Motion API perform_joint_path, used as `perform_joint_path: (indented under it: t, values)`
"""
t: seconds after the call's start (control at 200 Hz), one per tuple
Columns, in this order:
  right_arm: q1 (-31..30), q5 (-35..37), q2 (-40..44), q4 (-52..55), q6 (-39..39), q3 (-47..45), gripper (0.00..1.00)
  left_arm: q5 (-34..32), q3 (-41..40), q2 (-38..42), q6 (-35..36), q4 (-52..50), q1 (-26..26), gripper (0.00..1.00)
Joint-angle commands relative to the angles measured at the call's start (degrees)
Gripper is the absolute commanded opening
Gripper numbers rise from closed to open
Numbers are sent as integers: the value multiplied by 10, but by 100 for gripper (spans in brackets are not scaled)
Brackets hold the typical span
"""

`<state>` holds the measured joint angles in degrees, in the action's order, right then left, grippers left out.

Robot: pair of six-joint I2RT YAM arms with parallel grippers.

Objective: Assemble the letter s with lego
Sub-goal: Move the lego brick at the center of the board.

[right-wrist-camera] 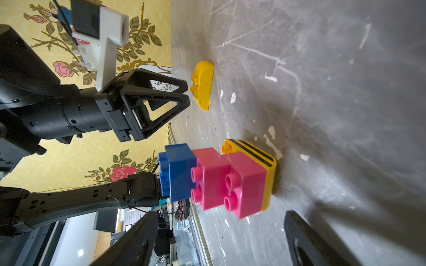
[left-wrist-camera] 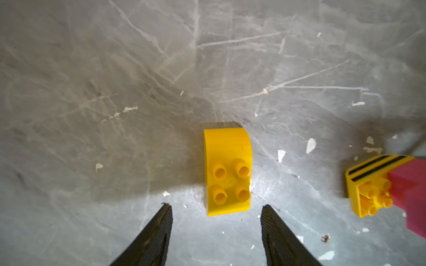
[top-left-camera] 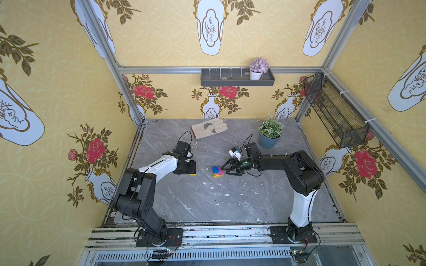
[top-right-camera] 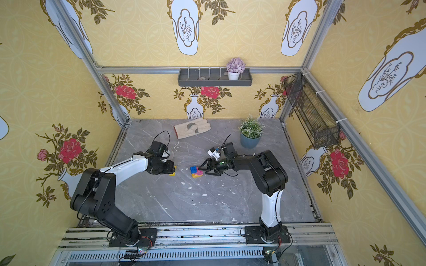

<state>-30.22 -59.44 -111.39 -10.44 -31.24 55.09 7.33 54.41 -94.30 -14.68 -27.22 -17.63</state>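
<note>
Lego at mid-assembly, seen from the front of the cell. The part-built letter s stands near the middle of the counter. It has a striped yellow brick at the bottom, two pink bricks stepped on that, and the blue brick uppermost. The loose yellow brick — the one piece not yet joined — lies studs-up on the counter, near the letter but apart from it, on the left arm's side.

Left hand: jaws apart, empty, poised over the loose yellow brick with the tips just short of its near end. Right hand: jaws wide apart, empty, pointed at the letter from the opposite side. It appears clear of the bricks, though the top views are too coarse to be sure.

Step in hand, as I judge it: picking up the loose brick. To do it well, advance until the brick's long flat sides lie between the fingers, close across the narrow width, and lift straight. That way the brick comes up level for pressing onto the blue studs. The right hand would do best to brace the letter low, since a narrow stack tips readily under a sideways push.

Room — ample. Bare counter surrounds both pieces. The glove and potted plant sit well back by the rear wall, and the counter's edges are far from the work. The only tight spot is between the two hands.
</note>
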Motion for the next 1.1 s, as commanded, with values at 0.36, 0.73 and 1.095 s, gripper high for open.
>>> perform_joint_path:
  t: [0.36,0.73,1.095]
  values:
    - [0,-5,-6,-25,3,-13,87,-29,51,-79,38,-11,-7,54]
    - [-4,1,-3,-40,-8,-23,87,-64,43,-75,63,-30,-8,51]
    - [-15,-9,-19,-105,-37,-46,87,-33,53,-72,105,-27,-9,32]
